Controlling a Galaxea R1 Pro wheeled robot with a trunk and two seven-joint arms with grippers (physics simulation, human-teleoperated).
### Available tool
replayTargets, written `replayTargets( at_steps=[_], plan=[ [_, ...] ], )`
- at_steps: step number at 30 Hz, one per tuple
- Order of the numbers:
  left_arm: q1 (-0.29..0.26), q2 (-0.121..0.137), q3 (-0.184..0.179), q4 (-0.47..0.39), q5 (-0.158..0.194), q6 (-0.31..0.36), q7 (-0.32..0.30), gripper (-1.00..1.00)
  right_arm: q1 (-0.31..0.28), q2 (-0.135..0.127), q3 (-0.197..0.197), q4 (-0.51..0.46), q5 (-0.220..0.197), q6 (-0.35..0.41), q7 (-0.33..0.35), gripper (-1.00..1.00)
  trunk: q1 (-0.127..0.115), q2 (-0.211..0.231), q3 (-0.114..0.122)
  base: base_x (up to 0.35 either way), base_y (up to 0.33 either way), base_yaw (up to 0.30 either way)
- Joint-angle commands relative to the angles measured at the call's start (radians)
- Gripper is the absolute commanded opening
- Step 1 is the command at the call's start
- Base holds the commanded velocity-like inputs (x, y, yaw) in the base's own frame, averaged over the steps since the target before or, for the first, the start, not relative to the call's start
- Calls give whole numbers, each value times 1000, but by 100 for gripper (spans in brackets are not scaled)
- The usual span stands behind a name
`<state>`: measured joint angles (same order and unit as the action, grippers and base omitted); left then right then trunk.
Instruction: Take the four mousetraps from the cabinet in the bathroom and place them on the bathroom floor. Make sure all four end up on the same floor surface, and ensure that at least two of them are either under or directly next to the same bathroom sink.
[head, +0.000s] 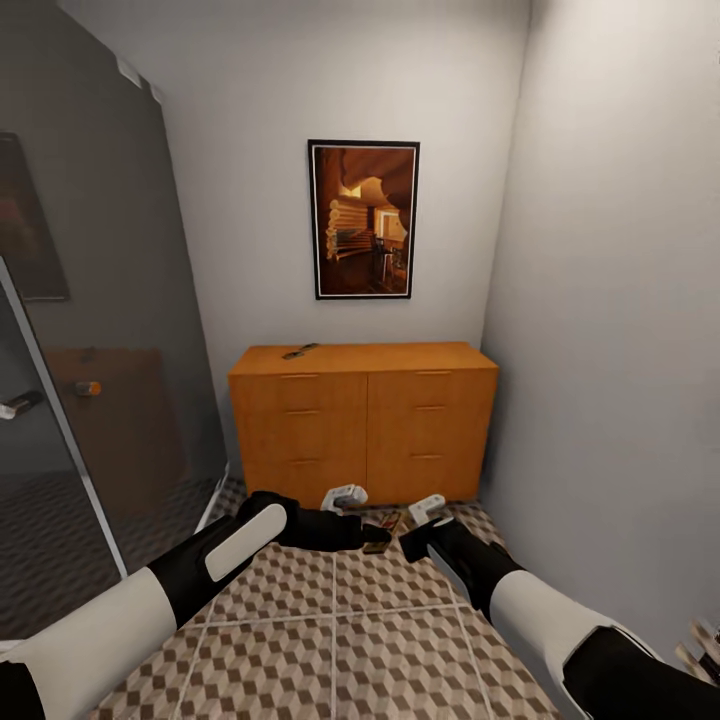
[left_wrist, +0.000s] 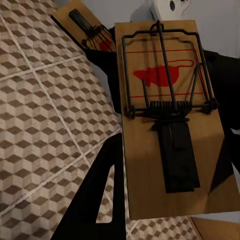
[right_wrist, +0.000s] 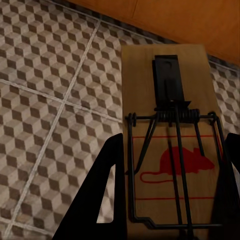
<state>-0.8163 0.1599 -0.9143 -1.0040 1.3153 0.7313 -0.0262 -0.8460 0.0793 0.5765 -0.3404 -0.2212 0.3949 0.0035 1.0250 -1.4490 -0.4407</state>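
Observation:
The orange-brown cabinet (head: 365, 420) stands against the far wall with its drawers shut. Two small dark mousetraps lie on its top, left of centre. My left gripper (head: 372, 540) is shut on a mousetrap (left_wrist: 170, 115), a wooden plate with a red mouse print, held flat between the black fingers (left_wrist: 100, 200). My right gripper (head: 405, 525) is shut on another mousetrap (right_wrist: 172, 140). Both held traps hang close together just above the bathroom floor (head: 330, 640), in front of the cabinet. From the left wrist, the right gripper's trap (left_wrist: 85, 25) shows just beyond.
A glass shower screen (head: 100, 380) with a white frame closes off the left side. A grey wall (head: 620, 350) runs close along the right. A framed picture (head: 363, 218) hangs above the cabinet. Cube-patterned tiles stretch from the cabinet toward me.

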Motion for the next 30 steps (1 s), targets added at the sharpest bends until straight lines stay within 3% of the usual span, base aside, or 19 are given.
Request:
replayTargets(
  at_steps=[1,9,21,30],
  plan=[
    [-1,1,-2,-1,-2,0,-1,-100,-1,-1,6,1,-9,3,0,-100,0,-1,-1,-73,0,0],
    [-1,3,-3,11,-3,0,-1,-100,-1,-3,6,5,-13,2,-3,-100,0,-1,-1,-43,0,0],
    [9,1,-5,162,-4,-5,-1,-100,-2,-12,7,56,-13,-18,-5,-100,0,-1,-1,0,0,0],
    [42,6,-6,179,-5,-36,-1,-100,-2,-31,6,78,-13,-27,-5,-100,0,-1,-1,0,0,0]
  ],
)
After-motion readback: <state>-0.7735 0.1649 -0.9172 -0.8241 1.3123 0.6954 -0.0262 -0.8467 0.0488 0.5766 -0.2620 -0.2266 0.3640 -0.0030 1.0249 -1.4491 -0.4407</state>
